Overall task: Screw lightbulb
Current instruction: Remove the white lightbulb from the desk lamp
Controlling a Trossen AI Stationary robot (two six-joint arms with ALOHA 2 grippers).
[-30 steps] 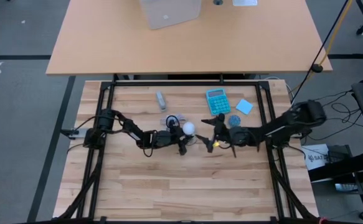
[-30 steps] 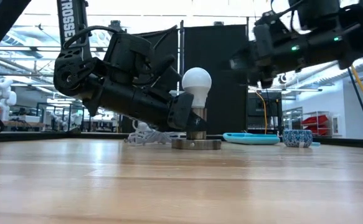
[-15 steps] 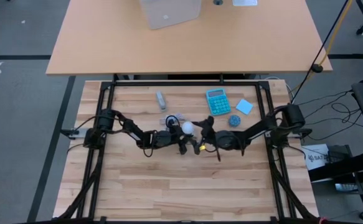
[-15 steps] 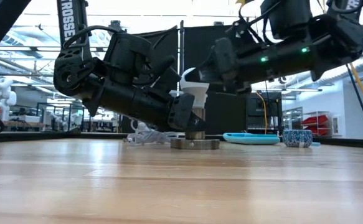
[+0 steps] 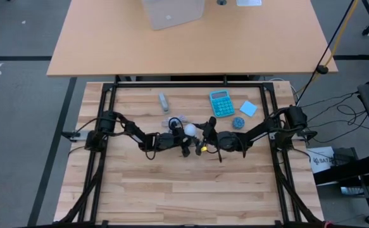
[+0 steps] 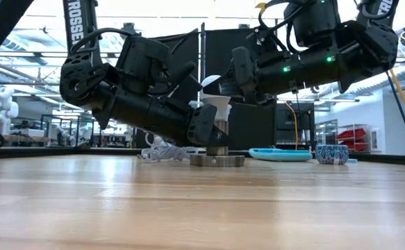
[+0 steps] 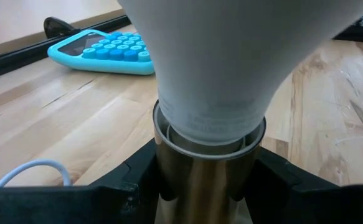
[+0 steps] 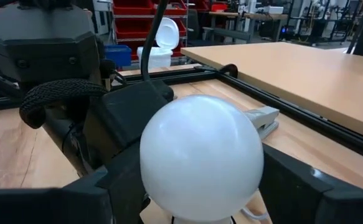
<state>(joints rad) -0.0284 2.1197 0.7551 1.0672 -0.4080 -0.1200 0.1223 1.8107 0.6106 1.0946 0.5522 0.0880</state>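
Note:
The white lightbulb [image 5: 190, 130] stands upright with its narrow end in a metal socket [image 7: 206, 186]. The socket's round base [image 6: 218, 160] rests on the table. My left gripper [image 5: 184, 143] comes from the table's left and is shut on the socket. My right gripper [image 5: 200, 136] comes from the table's right and is open. Its two fingers [image 8: 106, 193] stand on either side of the bulb's round head [image 8: 200, 155]; I cannot tell whether they touch it. My left gripper pinches the socket's metal barrel [image 7: 169, 186] between its two fingers [image 7: 131, 183], just below the bulb's neck. The fingers come nearly level from the table's left. The socket stands upright, its base on the table.
A turquoise calculator [image 5: 221, 103], a light blue pad [image 5: 248, 108] and a small blue round dish [image 5: 238, 122] lie toward the far right. A white coiled cable [image 5: 175, 120] lies just behind the socket, and a small grey object [image 5: 164, 101] lies beyond it.
My right gripper has moved toward the table's left and slightly down, from well clear of the bulb to around its head. The bulb, the socket and my left gripper have stayed where they were.

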